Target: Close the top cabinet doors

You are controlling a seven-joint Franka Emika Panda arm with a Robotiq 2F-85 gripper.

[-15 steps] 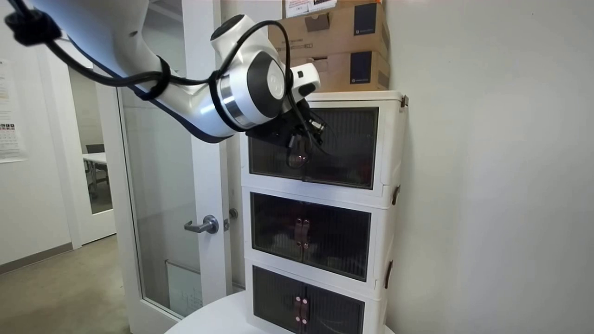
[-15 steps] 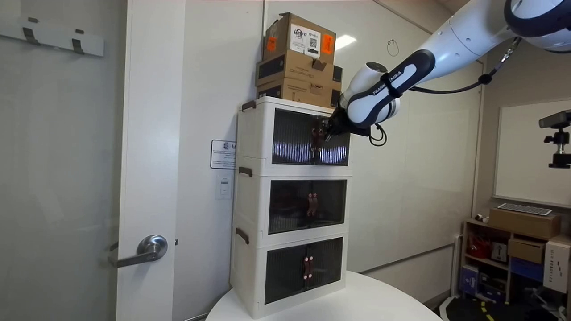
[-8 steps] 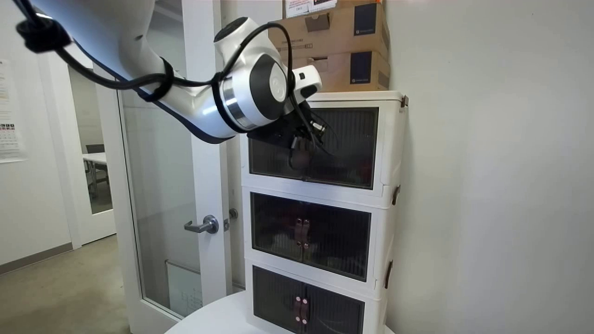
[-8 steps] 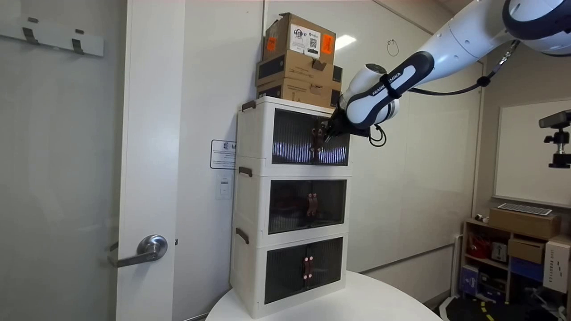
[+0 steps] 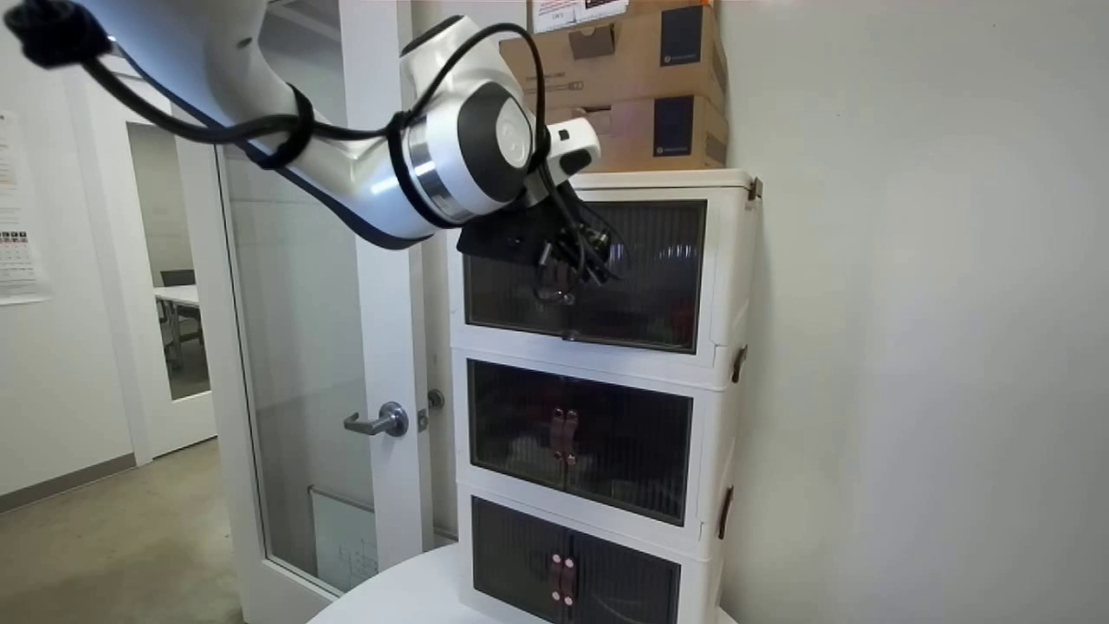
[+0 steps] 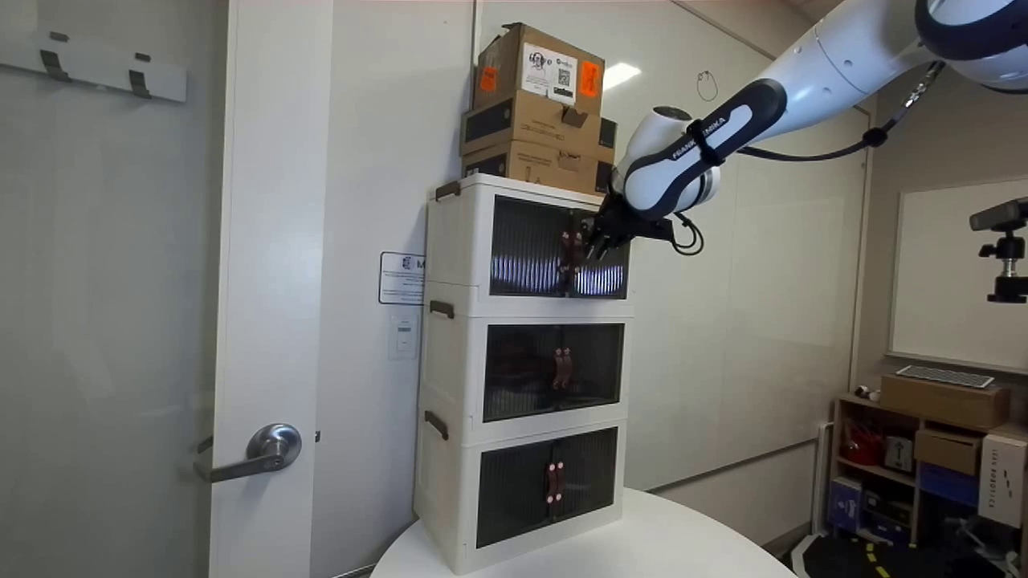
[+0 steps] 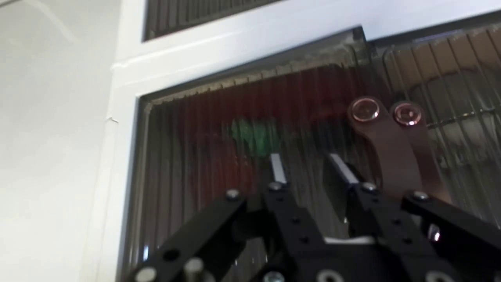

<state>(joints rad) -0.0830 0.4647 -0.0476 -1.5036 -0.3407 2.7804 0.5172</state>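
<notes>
Top cabinet doors (image 6: 534, 249) were in the uppermost bay of the white cabinet (image 5: 732, 286), under the cardboard boxes (image 6: 546, 128), and looked nearly home in both exterior views. In the wrist view, though, the inner corner of the panel (image 7: 219, 156) I was facing overlapped the white frame (image 7: 219, 51), so I read it as slightly proud. Gripper (image 7: 309, 168) hung in front of that panel, fingers (image 7: 278, 169) parted by a modest gap, nothing between them. The strap handles (image 7: 395, 154) showed just beside one finger, not in the gap. Couldn't tell whether the tips touched the plastic.

My read: final press, most of the job done, no grasp needed. Best way in was a slow push square to the panel near its inner edge, where leverage looked best, with the fingers brought together first for one blunt contact. Risks as I saw them: a fingertip hooking a strap on retreat and dragging the door open, or too hard a shove shifting the cabinet. I wanted a straight back-out after the push, then a look at the seam between the panels before calling it.
</notes>
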